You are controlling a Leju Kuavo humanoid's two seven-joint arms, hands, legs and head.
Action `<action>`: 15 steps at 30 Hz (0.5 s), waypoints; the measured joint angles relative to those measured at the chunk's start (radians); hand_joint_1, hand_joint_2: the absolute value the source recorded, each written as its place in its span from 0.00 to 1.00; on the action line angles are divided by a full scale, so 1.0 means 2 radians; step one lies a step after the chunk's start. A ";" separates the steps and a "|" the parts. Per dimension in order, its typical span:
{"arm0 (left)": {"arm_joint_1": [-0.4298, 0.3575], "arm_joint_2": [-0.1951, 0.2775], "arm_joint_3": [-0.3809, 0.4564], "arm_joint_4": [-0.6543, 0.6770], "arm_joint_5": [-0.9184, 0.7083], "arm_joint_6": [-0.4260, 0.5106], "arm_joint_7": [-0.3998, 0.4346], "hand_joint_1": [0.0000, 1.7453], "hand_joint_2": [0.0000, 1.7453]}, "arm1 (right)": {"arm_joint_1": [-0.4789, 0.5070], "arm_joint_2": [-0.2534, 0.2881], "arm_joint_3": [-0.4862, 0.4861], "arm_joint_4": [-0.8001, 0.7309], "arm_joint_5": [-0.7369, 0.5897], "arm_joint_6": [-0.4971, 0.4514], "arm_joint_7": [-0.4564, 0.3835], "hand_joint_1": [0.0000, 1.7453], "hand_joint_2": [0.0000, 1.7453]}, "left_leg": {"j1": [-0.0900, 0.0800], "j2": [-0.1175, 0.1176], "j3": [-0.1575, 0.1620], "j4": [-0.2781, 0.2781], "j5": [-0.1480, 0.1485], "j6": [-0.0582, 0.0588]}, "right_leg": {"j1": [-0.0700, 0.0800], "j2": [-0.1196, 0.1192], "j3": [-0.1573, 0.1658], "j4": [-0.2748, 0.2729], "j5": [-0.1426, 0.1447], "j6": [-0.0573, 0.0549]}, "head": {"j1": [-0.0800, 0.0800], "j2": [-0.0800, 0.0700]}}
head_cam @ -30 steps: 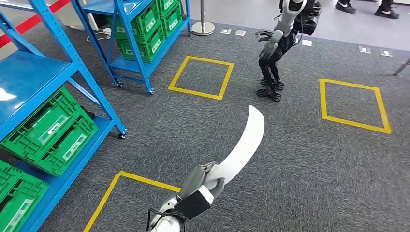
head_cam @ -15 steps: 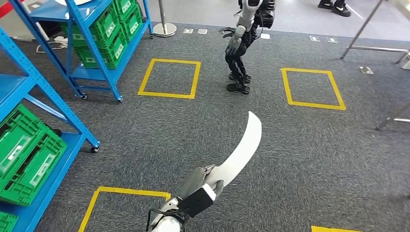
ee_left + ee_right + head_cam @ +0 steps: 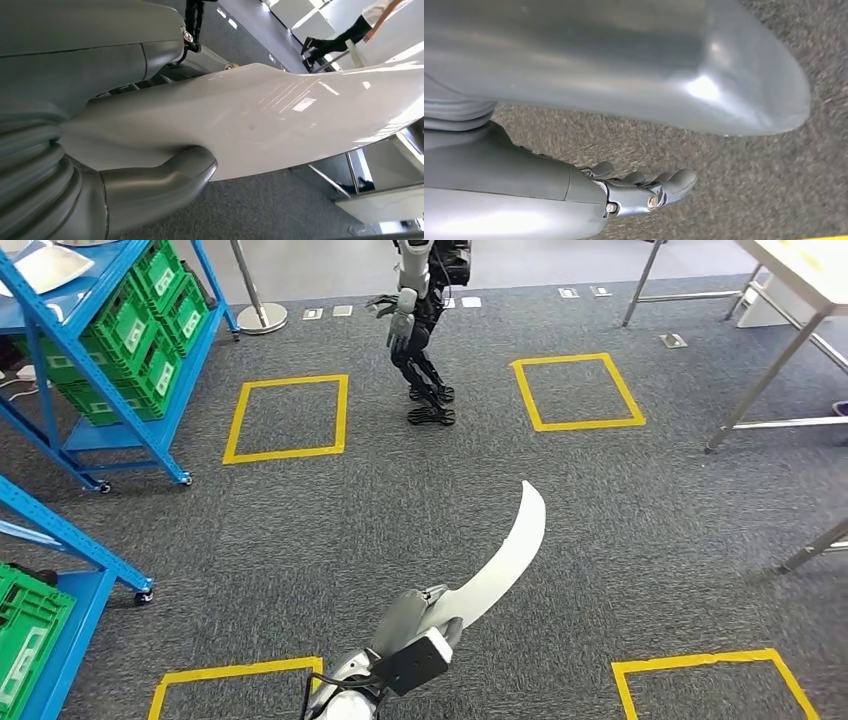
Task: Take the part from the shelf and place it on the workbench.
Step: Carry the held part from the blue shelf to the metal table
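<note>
Head view: left hand (image 3: 425, 608) grips the white curved part (image 3: 497, 558) by its wide lower end; the part sticks up and forward from the hand, narrowing to a tip over grey carpet. Taking the part as landmark: worktop (image 3: 800, 265) is far ahead and to the right of it, its metal legs between; blue shelf (image 3: 110, 360) with green crates (image 3: 150, 300) is far ahead-left, a second blue shelf close on the left; another robot (image 3: 420, 330) stands straight ahead beyond it; yellow floor squares (image 3: 286, 418) lie around. Open carpet lies all around the part, so plenty of room to swing; the long tip is the edge to watch near the worktop legs, my guess. Left wrist view: thumb (image 3: 165, 172) presses under the part (image 3: 260, 120), fingers on the other face; surface is glossy, smooth, thin shell, looks stiff and light, likely slippery, and held at one end it has leverage, so a firm hold at the broad end seems right. Right wrist view: right hand (image 3: 644, 192) hangs over carpet, holds nothing, fingers loosely curled but apart.
</note>
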 joint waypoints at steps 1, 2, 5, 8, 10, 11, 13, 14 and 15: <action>0.000 0.000 0.000 0.001 0.000 0.001 -0.001 1.00 1.00 | 0.000 0.000 0.000 0.000 0.001 -0.002 0.002 0.00 0.00 | 0.000 -0.001 -0.005 0.008 0.003 0.000 | 0.000 0.007 0.000 0.000 0.000 0.000 | 0.000 0.000; 0.000 0.000 0.001 0.002 0.001 0.002 -0.001 1.00 1.00 | 0.001 0.000 0.001 0.000 0.000 -0.004 0.003 0.00 0.00 | 0.000 -0.003 0.000 -0.005 0.017 0.001 | 0.000 0.015 0.000 0.001 0.000 0.001 | 0.000 0.000; 0.000 0.000 0.001 0.002 0.004 0.002 -0.001 1.00 1.00 | 0.001 0.000 0.001 0.000 -0.002 -0.006 0.004 0.00 0.00 | 0.003 -0.028 0.039 -0.098 0.065 0.005 | 0.000 0.036 -0.002 0.005 0.001 0.005 | 0.000 0.000; 0.000 -0.001 0.002 0.002 0.007 0.002 -0.002 1.00 1.00 | 0.001 0.001 0.001 0.000 -0.007 -0.007 -0.007 0.00 0.00 | 0.001 -0.036 0.049 -0.126 0.072 0.011 | -0.002 0.052 -0.007 0.005 0.004 0.016 | 0.000 0.000; -0.001 -0.003 0.003 0.001 0.008 0.002 -0.003 1.00 1.00 | 0.002 0.001 0.001 0.000 -0.012 -0.008 -0.011 0.00 0.00 | 0.001 -0.025 0.051 -0.131 0.075 0.019 | -0.003 0.048 -0.010 0.008 0.003 0.022 | 0.001 0.000; -0.001 -0.003 0.004 0.001 0.009 0.002 -0.003 1.00 1.00 | 0.002 0.001 0.001 0.000 -0.014 -0.009 -0.012 0.00 0.00 | 0.001 -0.018 0.053 -0.133 0.077 0.022 | -0.002 0.036 -0.017 0.020 -0.005 0.023 | 0.002 0.000; 0.000 -0.003 0.006 0.001 0.009 0.002 -0.003 1.00 1.00 | 0.001 0.002 0.001 0.000 -0.017 -0.011 -0.011 0.00 0.00 | 0.000 -0.004 0.053 -0.135 0.079 0.026 | 0.000 0.007 -0.043 0.073 -0.034 0.025 | 0.004 0.000; 0.000 -0.003 0.006 0.002 0.009 0.001 -0.003 1.00 1.00 | 0.001 0.002 0.001 0.000 -0.017 -0.011 -0.009 0.00 0.00 | -0.001 0.003 0.052 -0.135 0.079 0.027 | 0.000 -0.001 -0.059 0.106 -0.048 0.026 | 0.004 0.000; 0.001 -0.003 0.007 0.002 0.009 0.001 -0.003 1.00 1.00 | 0.001 0.002 0.001 0.000 -0.016 -0.011 -0.006 0.00 0.00 | -0.002 0.011 0.052 -0.135 0.078 0.028 | -0.001 -0.005 -0.070 0.130 -0.056 0.027 | 0.004 0.000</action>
